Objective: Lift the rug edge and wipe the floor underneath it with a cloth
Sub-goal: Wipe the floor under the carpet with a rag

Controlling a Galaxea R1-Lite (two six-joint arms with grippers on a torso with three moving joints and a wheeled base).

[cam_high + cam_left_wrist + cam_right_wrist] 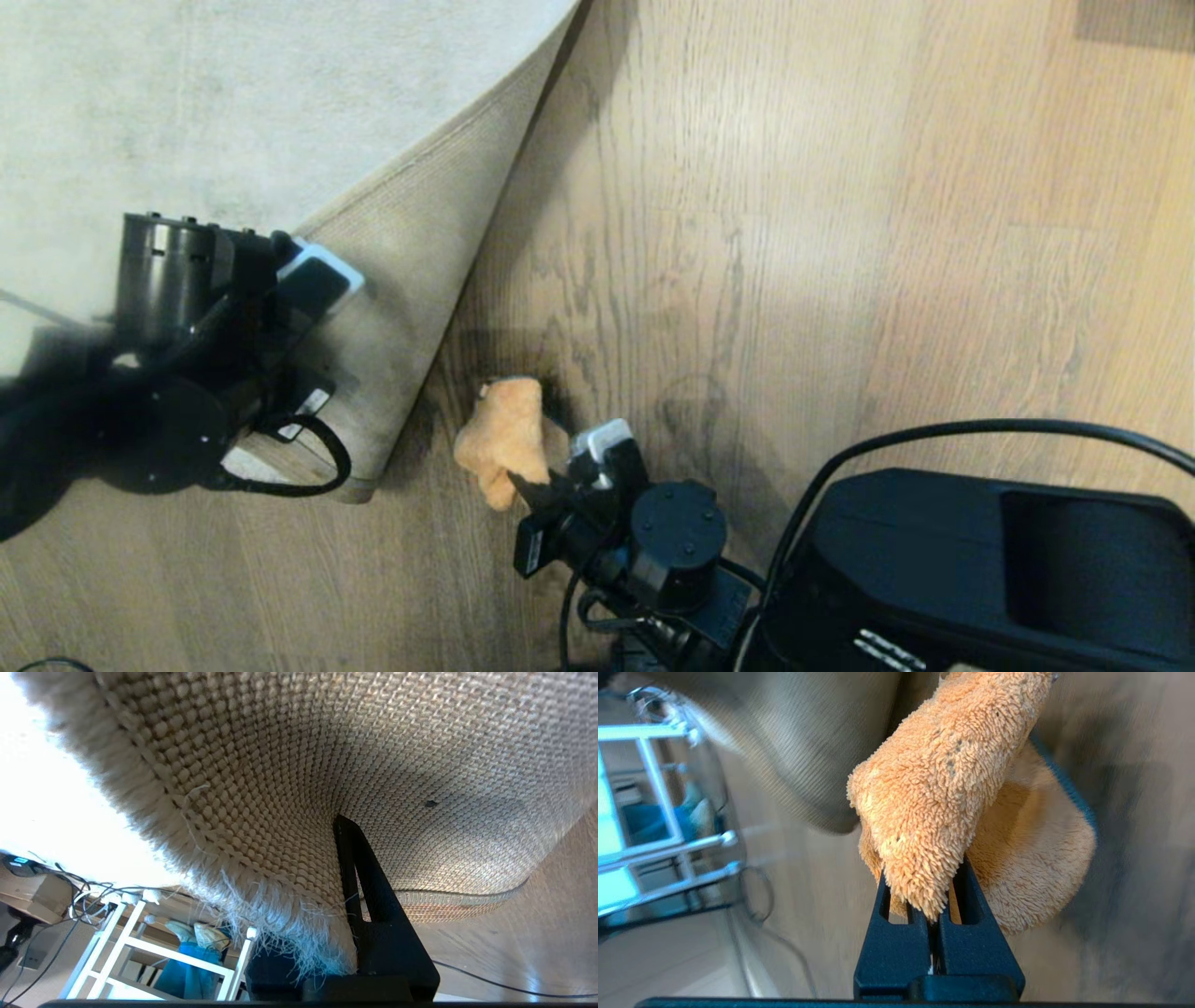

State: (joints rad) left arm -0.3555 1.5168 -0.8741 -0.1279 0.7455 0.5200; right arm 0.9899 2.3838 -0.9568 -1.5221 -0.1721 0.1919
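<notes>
The pale grey rug (pixel 233 93) covers the far left of the wood plank floor (pixel 794 233). Its rug edge (pixel 411 280) is lifted and folded back, showing the beige woven backing (pixel 373 765). My left gripper (pixel 322 830) is shut on that frayed edge; one black finger (pixel 364 882) presses the backing and the other is hidden behind the pile. My right gripper (pixel 527 485) is shut on the orange fuzzy cloth (pixel 504 434), which hangs just beside the raised flap, low over the shadowed floor. In the right wrist view the cloth (pixel 952 779) bulges out past the right gripper (pixel 930 882).
My black right arm fills the near right corner, and a black cable (pixel 934 434) arcs over it. A cable loop (pixel 317 467) hangs under the left wrist. A white rack (pixel 126 947) stands beyond the rug.
</notes>
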